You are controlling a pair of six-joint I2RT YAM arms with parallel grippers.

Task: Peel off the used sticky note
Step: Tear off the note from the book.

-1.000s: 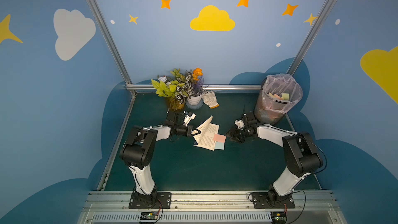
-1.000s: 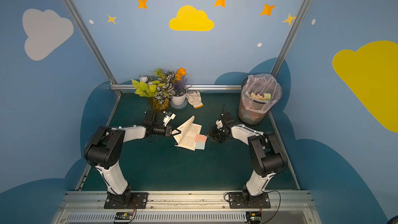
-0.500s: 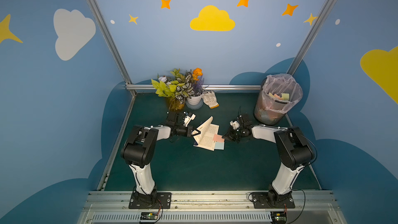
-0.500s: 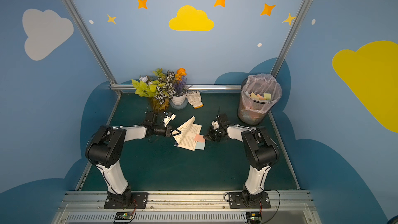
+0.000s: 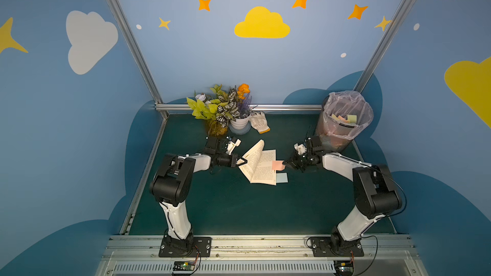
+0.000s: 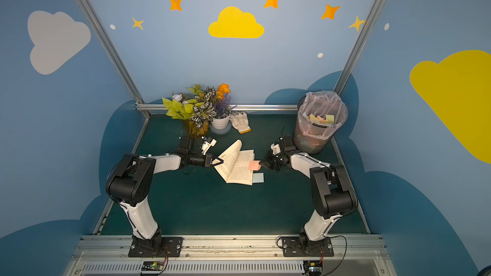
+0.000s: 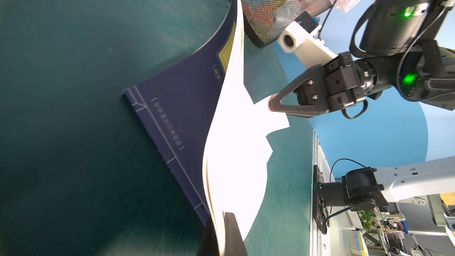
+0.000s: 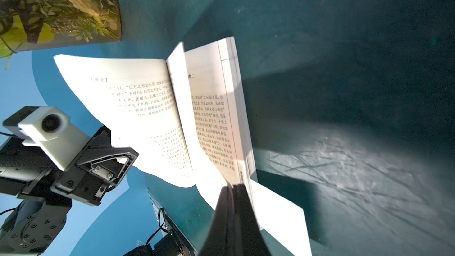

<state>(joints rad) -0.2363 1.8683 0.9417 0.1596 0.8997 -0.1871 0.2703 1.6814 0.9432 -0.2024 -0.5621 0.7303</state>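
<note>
An open book [image 5: 261, 173] [image 6: 239, 172] lies mid-table. A pink sticky note [image 5: 277, 165] [image 6: 253, 165] sits at the right edge of its open page. My right gripper [image 5: 284, 164] [image 6: 261, 164] is shut on that note's outer edge. In the right wrist view the note [image 8: 209, 181] looks washed-out white and runs into the shut gripper [image 8: 232, 189]. My left gripper [image 5: 243, 161] [image 6: 220, 161] is shut on the book's raised left pages, seen in the left wrist view as a bright sheaf [image 7: 234, 168] between the gripper's [image 7: 225, 220] jaws.
A pale blue sticky note [image 5: 282, 178] lies on the mat by the book's near right corner. A mesh bin [image 5: 342, 126] lined with plastic stands back right, close behind my right arm. Potted plants [image 5: 223, 110] and a white glove [image 5: 259, 122] sit at the back.
My right gripper, already at the book's right edge, shut on the pink note. The left gripper kept its hold on the raised pages.
</note>
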